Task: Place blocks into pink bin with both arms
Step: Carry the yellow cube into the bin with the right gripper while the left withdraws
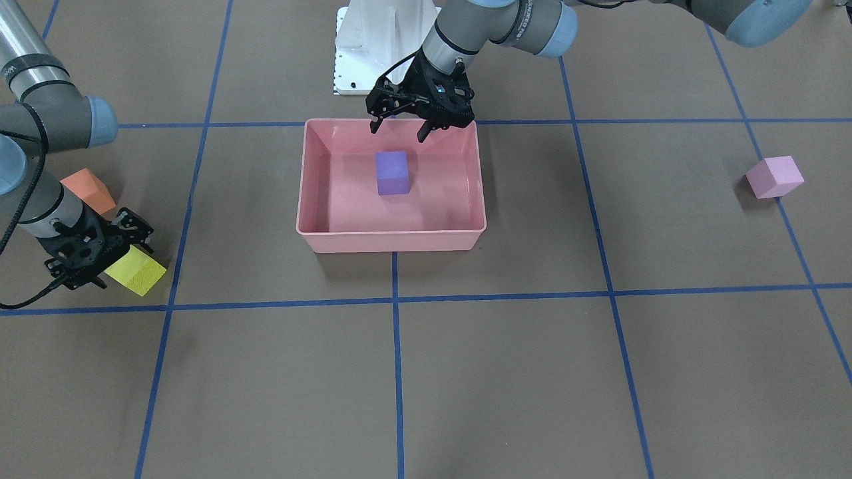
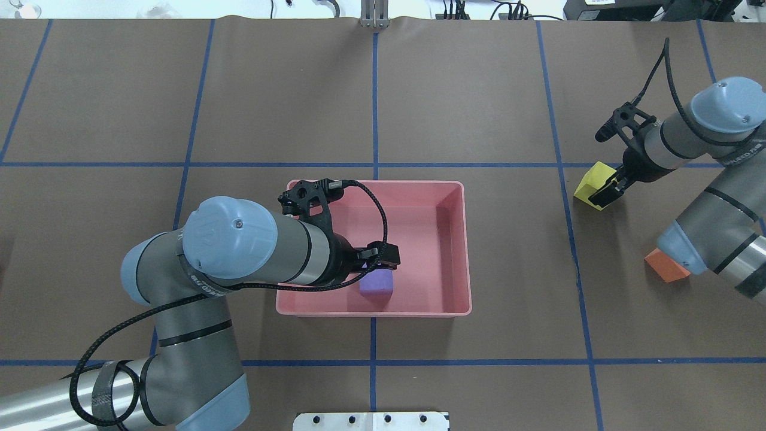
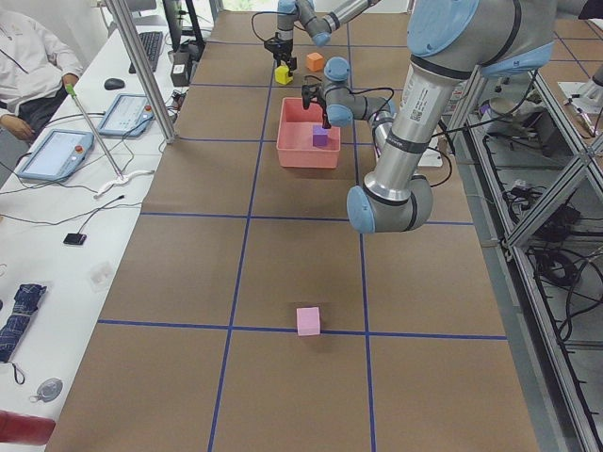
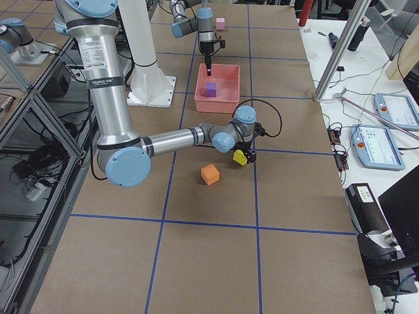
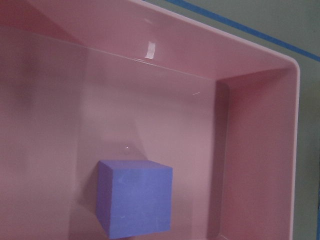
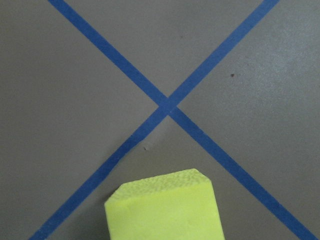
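The pink bin (image 1: 393,233) stands mid-table, and the purple block (image 1: 391,173) rests on its floor; both show in the left wrist view, block (image 5: 134,196) and bin wall (image 5: 250,150). My left gripper (image 1: 398,133) hangs open and empty just above the bin's robot-side edge, over the purple block. My right gripper (image 1: 120,265) is open just over the yellow block (image 1: 138,271), low at the table; the block fills the bottom of the right wrist view (image 6: 165,207). The orange block (image 1: 90,189) lies beside the right arm. The pink-lilac block (image 1: 774,176) lies alone far on my left side.
The white robot base (image 1: 373,46) stands just behind the bin. Blue tape lines (image 1: 396,299) grid the brown table. A side bench with tablets (image 3: 57,151) and a seated operator (image 3: 28,66) runs along the table's far edge.
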`<state>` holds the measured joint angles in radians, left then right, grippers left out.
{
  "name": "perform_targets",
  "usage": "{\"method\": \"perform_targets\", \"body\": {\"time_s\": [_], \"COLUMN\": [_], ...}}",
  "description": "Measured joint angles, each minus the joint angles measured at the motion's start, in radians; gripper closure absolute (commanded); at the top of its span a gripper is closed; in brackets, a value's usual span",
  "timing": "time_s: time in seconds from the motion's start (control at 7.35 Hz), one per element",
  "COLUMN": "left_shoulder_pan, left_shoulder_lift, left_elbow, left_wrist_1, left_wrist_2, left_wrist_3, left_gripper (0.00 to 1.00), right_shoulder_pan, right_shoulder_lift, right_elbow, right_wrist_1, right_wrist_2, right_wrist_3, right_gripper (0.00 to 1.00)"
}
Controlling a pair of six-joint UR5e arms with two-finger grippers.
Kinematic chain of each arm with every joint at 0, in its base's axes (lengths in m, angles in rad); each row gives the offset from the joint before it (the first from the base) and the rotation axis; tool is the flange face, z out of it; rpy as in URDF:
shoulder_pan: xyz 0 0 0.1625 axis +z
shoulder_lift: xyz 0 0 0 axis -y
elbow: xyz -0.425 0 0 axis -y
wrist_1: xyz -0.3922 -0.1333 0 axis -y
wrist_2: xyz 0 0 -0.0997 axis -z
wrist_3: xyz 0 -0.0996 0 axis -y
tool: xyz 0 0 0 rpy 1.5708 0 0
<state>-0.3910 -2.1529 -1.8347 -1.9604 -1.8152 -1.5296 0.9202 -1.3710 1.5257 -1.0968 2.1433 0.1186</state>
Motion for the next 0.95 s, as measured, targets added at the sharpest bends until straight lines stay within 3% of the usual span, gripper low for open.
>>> {"method": "perform_targets", "body": {"time_s": [0.14,0.27,0.54,0.95], "left_shoulder_pan": [-0.001,-0.003,-0.039,-0.237], "left_shoulder_lift": [0.001,0.001,0.035,0.304], "left_elbow": [0.000,-0.001,-0.046,-0.212], "left_wrist_1": [0.000,0.000,0.010,0.036], "left_wrist_2": [-0.001,-0.001,-0.041,-0.231], "left_wrist_3": [0.005,0.010,0.075,0.396], "left_gripper": [0.00,0.00,0.00,0.00], "right_shoulder_pan": [-0.003,-0.001,0.018,0.029], "right_shoulder_lift": [0.008,0.012,0.015,0.016], "right_elbow": [-0.007,-0.002,0.045,0.233], "right_wrist_1": [0.000,-0.001,-0.011,-0.110], "right_wrist_2": [0.002,0.005,0.018,0.115], "right_wrist_3": [0.006,0.010,0.076,0.443], "right_gripper": [0.87,0.96,0.96,0.96]}}
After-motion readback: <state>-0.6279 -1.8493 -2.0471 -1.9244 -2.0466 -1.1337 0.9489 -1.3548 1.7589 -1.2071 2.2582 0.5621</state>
